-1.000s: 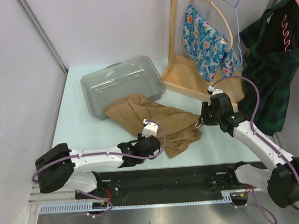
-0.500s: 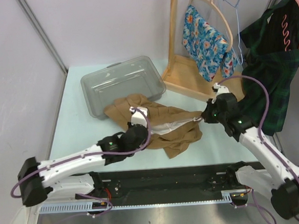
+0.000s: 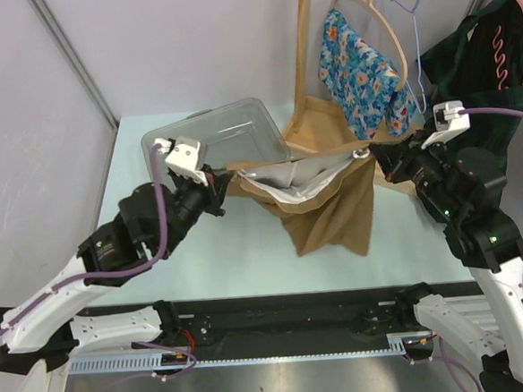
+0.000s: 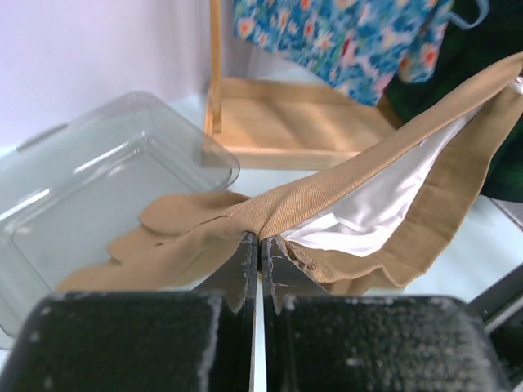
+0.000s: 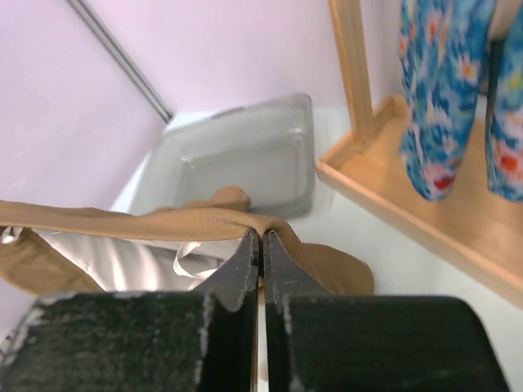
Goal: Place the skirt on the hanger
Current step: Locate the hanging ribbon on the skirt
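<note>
Skirt [image 3: 323,205], tan cloth with a white lining, hangs in the air over the pale green table [image 3: 229,252], its waistband pulled taut between your two claws. Your left gripper [image 3: 223,179] is clenched on the waistband's left end, in front of the clear plastic bin [image 3: 230,135]. In the left wrist view its fingers [image 4: 242,265] pinch the tan edge flat with no gap. Your right gripper [image 3: 367,153] is clenched on the right end, and in the right wrist view its fingers [image 5: 245,263] show the same tight pinch. The waist gapes open upward with the lining showing, and the hem drops toward the table; you cannot tell whether it touches.

For room to move, you have bare table left and near of the hanging cloth, out to the near edge. The far side is tight: the bin sits just behind the left end, and the wooden rack's upright [image 3: 304,40] and flat base [image 3: 304,132] stand just behind the right end. On the right, your right arm is close to the dark green plaid garment [image 3: 472,118]. Up on the rail hang a blue floral garment [image 3: 353,68] on a round wooden hanger [image 3: 403,56] and, just right of it, a thin blue wire hanger [image 3: 417,42]. The grey wall [image 3: 24,132] closes off the table's left edge
</note>
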Tool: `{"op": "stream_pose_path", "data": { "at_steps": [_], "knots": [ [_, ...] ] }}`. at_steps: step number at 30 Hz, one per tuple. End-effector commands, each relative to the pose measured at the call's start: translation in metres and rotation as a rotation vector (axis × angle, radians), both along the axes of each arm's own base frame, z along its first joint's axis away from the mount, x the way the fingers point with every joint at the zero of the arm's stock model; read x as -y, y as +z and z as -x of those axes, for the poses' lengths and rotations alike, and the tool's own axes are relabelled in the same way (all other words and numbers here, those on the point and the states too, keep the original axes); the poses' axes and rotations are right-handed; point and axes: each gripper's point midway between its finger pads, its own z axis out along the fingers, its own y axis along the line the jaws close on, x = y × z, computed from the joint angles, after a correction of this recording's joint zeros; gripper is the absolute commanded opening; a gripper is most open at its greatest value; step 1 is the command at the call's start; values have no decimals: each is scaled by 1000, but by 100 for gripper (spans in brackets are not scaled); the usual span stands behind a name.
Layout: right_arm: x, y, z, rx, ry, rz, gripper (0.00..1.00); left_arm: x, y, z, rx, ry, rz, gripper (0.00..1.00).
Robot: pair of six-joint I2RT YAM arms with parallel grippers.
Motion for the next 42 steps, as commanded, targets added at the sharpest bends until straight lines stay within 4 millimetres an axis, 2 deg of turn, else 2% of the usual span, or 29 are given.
{"op": "stream_pose_path", "data": {
  "at_steps": [1, 4, 6, 9, 14, 15, 17, 21, 23, 26, 27, 28, 29, 30, 31, 32, 33, 34, 35, 37, 38, 40, 41, 42],
  "knots": [
    [15, 66, 19, 171, -37, -17, 0, -27, 67, 13, 136, -35, 45, 0],
    [16, 94, 29, 238, -22, -28, 0, -29, 94, 21, 175, -80, 84, 0],
    [15, 101, 27, 246, -18, -21, 0, -32, 113, 22, 226, -85, 103, 0],
    [13, 108, 25, 258, -11, -15, 0, -33, 127, 20, 272, -76, 95, 0],
    [11, 109, 18, 255, -10, -10, 0, -27, 133, 9, 293, -38, 48, 0],
    [10, 110, 16, 254, -10, -9, 0, -29, 140, 7, 298, -22, 54, 0],
    [9, 111, 16, 255, -6, -7, 0, -23, 139, 0, 287, 1, 34, 0],
    [9, 113, 15, 262, -4, -10, 0, -31, 138, -8, 284, 80, 52, 0],
    [8, 109, 12, 249, -4, -3, 0, -30, 132, -9, 271, 82, 44, 0],
    [7, 95, 7, 192, -6, 4, 0, -31, 116, -8, 232, 84, 38, 1],
    [6, 88, 4, 168, -8, 7, 0, -27, 96, -10, 200, 81, 6, 0],
    [8, 73, -1, 109, -27, 3, 0, -23, 83, -8, 164, 71, 20, 0],
    [8, 64, -5, 65, -41, -11, 0, -20, 57, -7, 121, 60, -13, 0],
    [14, 41, -8, -34, -89, -5, 0, -17, 42, -7, 90, 58, -15, 0],
    [13, 28, -10, -96, -95, -11, 0, -11, 25, -4, 36, 40, 12, 0],
    [9, 8, -17, -187, -102, -29, 0, -8, -11, -3, -26, 41, -30, 0],
    [8, -13, -17, -265, -106, -18, 0, -5, -29, -1, -65, 39, -29, 0],
    [6, -24, -18, -302, -106, -21, 0, 1, -46, 2, -119, 28, 0, 0],
    [4, -49, -19, -363, -109, -22, 0, 4, -80, 3, -168, 30, -33, 0],
    [2, -65, -21, -401, -110, -25, 0, 6, -100, 9, -216, 21, 9, 0],
    [1, -81, -22, -438, -111, -19, 0, 7, -116, 11, -237, 20, 2, 1],
    [0, -100, -25, -488, -116, -7, 0, 3, -124, 11, -248, 33, 17, 0],
    [-1, -108, -26, -506, -114, -3, 0, 3, -134, 10, -261, 34, 10, 0],
    [-1, -126, -30, -539, -124, 9, 0, 2, -140, 8, -270, 36, 7, 0]
  ]
}}
